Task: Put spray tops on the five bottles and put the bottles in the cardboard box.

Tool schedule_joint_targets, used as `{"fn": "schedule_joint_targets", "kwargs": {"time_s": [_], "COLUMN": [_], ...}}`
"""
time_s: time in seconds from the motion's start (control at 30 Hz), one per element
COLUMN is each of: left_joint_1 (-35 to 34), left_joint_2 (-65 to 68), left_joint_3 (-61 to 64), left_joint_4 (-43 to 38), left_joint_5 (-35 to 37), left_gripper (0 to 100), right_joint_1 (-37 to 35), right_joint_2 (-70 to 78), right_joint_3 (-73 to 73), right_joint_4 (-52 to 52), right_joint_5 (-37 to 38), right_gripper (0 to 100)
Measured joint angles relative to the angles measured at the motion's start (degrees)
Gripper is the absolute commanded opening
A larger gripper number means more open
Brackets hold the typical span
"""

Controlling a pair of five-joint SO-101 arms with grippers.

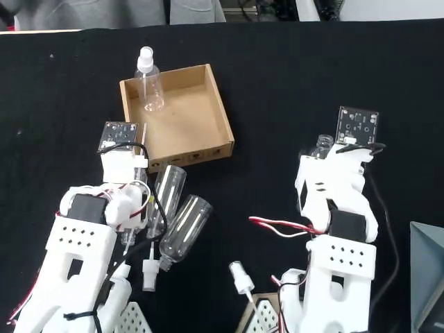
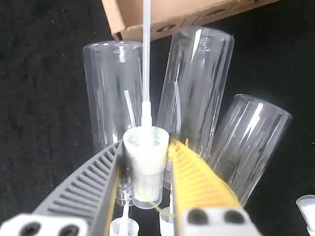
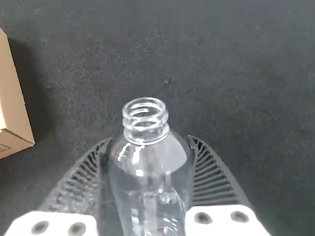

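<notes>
Gripping a spray top (image 2: 145,162), the left pincer (image 2: 145,147) has its grey finger and its yellow finger pressed on the white cap from both sides. The top's thin tube sticks out past the fingertips, toward the cardboard box (image 2: 162,17). Three clear bottles lie on their sides just below and past this pincer, between it and the box: a first bottle (image 2: 110,93), a second bottle (image 2: 197,83) and a third bottle (image 2: 251,142).

The right pincer (image 3: 147,142) is clamped on an open bottle (image 3: 145,128), with one dark finger on each side of its body. The bottle's bare neck pokes out past the fingertips. One corner of the box shows off to the side of this pincer, well apart from it.

A capped bottle (image 1: 148,83) is at the far corner of the box, well away from both pincers. Three loose tops lie on the table: two loose tops (image 1: 149,269) behind the left pincer, beside its arm, and another loose top (image 1: 243,277) between the two arms.

The table is covered by a black cloth (image 1: 291,62) with a few tiny pale specks. Past its far edge are grey and white shapes I cannot make out. A grey thing (image 1: 427,277) sits at the edge beside the right arm.
</notes>
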Motion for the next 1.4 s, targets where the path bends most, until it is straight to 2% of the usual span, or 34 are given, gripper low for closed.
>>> {"fn": "schedule_joint_targets", "kwargs": {"time_s": [0.17, 0.47, 0.7, 1.07, 1.4], "left_joint_1": [-1.4, -11.8, -13.8, -17.8, -22.4], "left_joint_2": [0.0, 0.0, 0.0, 0.4, 19.1], "left_joint_3": [0.0, 0.0, 0.0, 0.0, -6.9], "left_joint_4": [0.0, -5.9, -6.0, -8.0, -8.1], "left_joint_5": [6.2, 15.8, 22.0, 24.8, 25.3], "left_gripper": [9, 9, 9, 9, 9], "right_joint_1": [0.0, 0.0, 0.0, 0.0, 0.0], "right_joint_2": [0.0, 0.0, 0.0, 0.0, 0.0], "right_joint_3": [0.0, 1.0, 1.0, 1.0, 1.0], "right_joint_4": [-1.0, -1.4, -1.4, -1.4, -1.4], "right_joint_5": [0.0, 0.0, 0.0, 0.0, 0.0], "right_gripper": [7.5, 7.6, 7.6, 7.7, 7.7]}}
